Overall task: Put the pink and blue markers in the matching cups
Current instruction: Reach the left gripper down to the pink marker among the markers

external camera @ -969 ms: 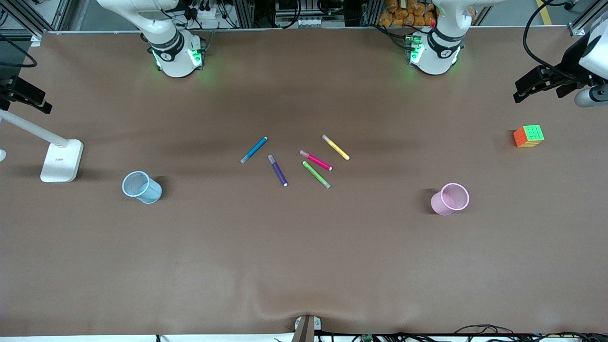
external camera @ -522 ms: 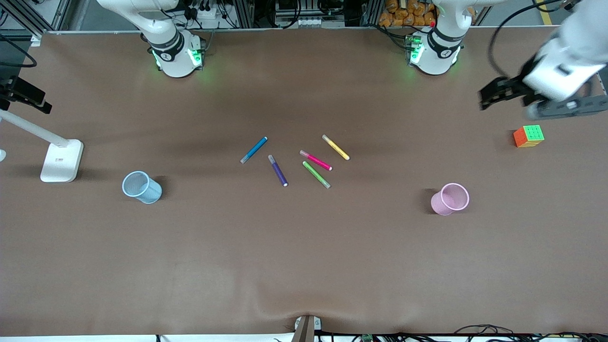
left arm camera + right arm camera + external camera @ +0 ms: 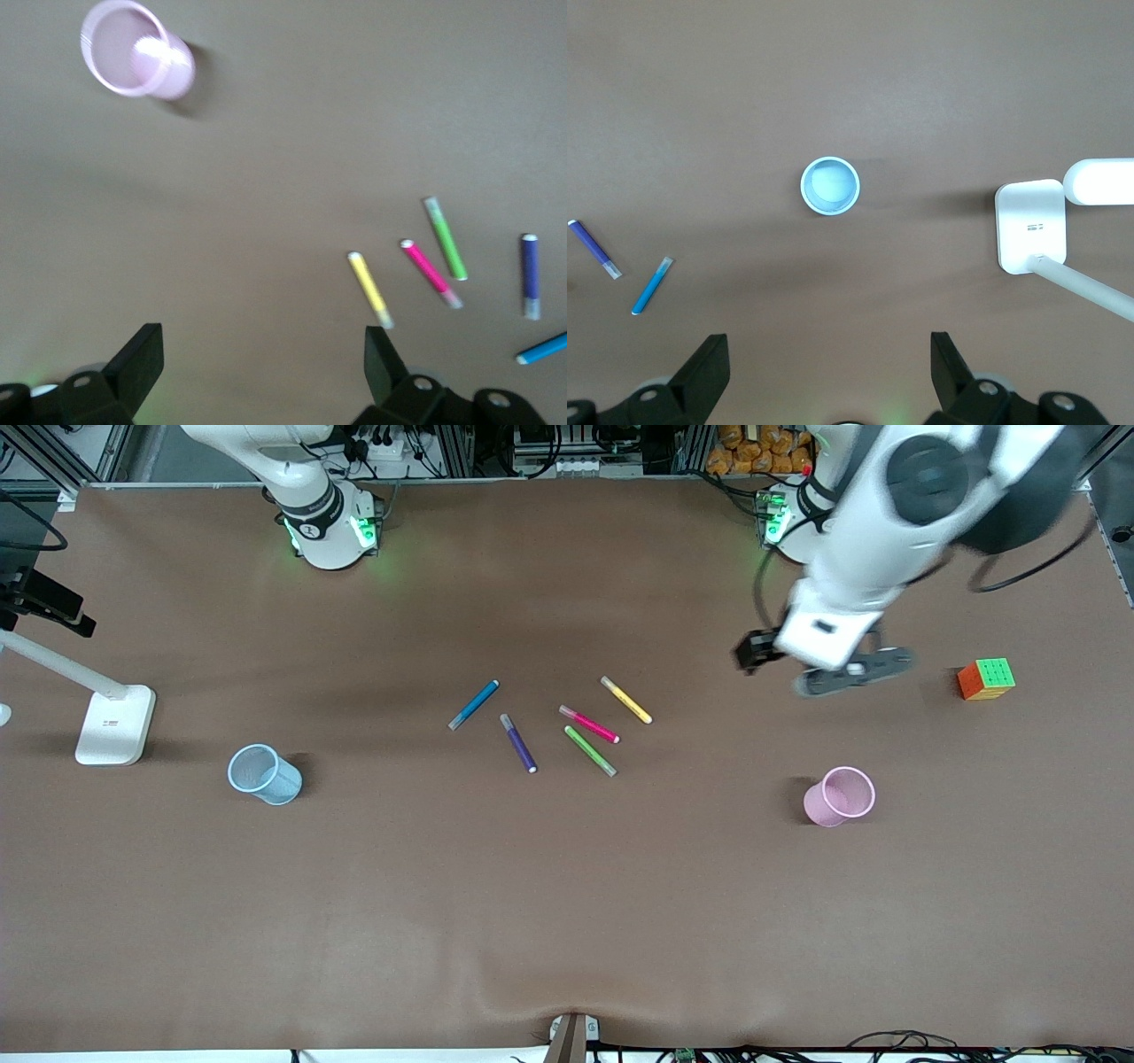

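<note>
The pink marker lies flat mid-table among other markers, and the blue marker lies apart from it, toward the right arm's end. The pale pink cup stands toward the left arm's end. The pale blue cup stands toward the right arm's end. My left gripper hangs open and empty over bare table between the yellow marker and the pink cup. Its wrist view shows the pink marker and pink cup. My right gripper is open, high above the blue cup and blue marker.
A dark purple marker and a green marker lie beside the pink one. A colour cube sits near the left arm's end. A white lamp base stands at the right arm's end, near the blue cup.
My left arm has swung in from the table's edge past the cube toward the markers, gripper still open. Markers, cups and the right arm have not moved.
</note>
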